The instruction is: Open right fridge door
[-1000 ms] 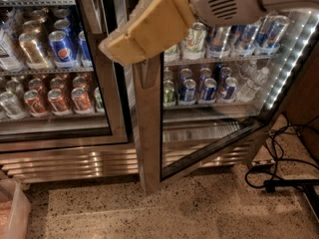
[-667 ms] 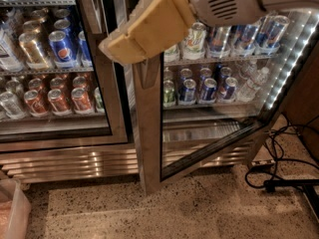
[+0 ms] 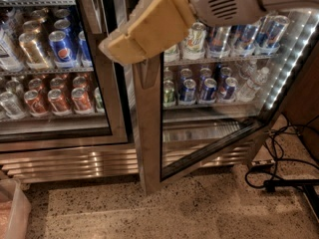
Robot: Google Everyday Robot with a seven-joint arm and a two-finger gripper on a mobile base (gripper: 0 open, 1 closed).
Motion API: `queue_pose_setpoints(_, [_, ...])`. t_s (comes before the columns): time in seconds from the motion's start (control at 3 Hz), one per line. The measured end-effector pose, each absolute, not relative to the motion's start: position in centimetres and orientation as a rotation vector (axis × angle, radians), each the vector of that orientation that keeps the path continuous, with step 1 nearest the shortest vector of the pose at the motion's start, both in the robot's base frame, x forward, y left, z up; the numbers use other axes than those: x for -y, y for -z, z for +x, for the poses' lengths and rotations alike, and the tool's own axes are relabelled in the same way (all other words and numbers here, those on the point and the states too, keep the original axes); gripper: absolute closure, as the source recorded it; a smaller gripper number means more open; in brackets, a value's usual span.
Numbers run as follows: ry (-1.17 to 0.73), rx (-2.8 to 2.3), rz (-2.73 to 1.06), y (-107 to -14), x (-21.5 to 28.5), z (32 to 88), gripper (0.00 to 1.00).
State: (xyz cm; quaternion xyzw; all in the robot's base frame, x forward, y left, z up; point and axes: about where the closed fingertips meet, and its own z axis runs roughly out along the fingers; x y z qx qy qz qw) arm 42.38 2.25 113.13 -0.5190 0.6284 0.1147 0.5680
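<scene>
The right fridge door [image 3: 148, 133] is a glass panel in a brushed steel frame with black inner edging. It stands swung partly out toward me, its free edge upright in the middle of the view and its bottom rail running back to the right. Cans and bottles [image 3: 204, 83] on lit shelves show through it. My gripper [image 3: 112, 49], with tan padded fingers on a white arm, is at the top centre, in front of the upper part of the door's free edge. Its fingers are wide open with nothing seen between them. The door handle is hidden behind the gripper.
The left twin door [image 3: 107, 108] is closed, with Pepsi and red cans [image 3: 62, 49] behind its glass. A steel grille [image 3: 70, 163] runs along the fridge base. Black cables [image 3: 284, 168] lie on the speckled floor at right. A translucent bin [image 3: 10, 213] sits at bottom left.
</scene>
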Motion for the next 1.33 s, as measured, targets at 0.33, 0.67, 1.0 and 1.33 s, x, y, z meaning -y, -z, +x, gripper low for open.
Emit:
queue_pose_setpoints(0.33, [-0.269,-1.476,-1.219,-113.13,-2.25,42.38,0.00])
queue_pose_setpoints(0.67, [-0.269,-1.476,-1.219,-113.13,-2.25,42.38,0.00])
queue_pose_setpoints(1.0, [-0.269,-1.476,-1.219,-113.13,-2.25,42.38,0.00])
queue_pose_setpoints(1.33, [-0.269,-1.476,-1.219,-113.13,-2.25,42.38,0.00])
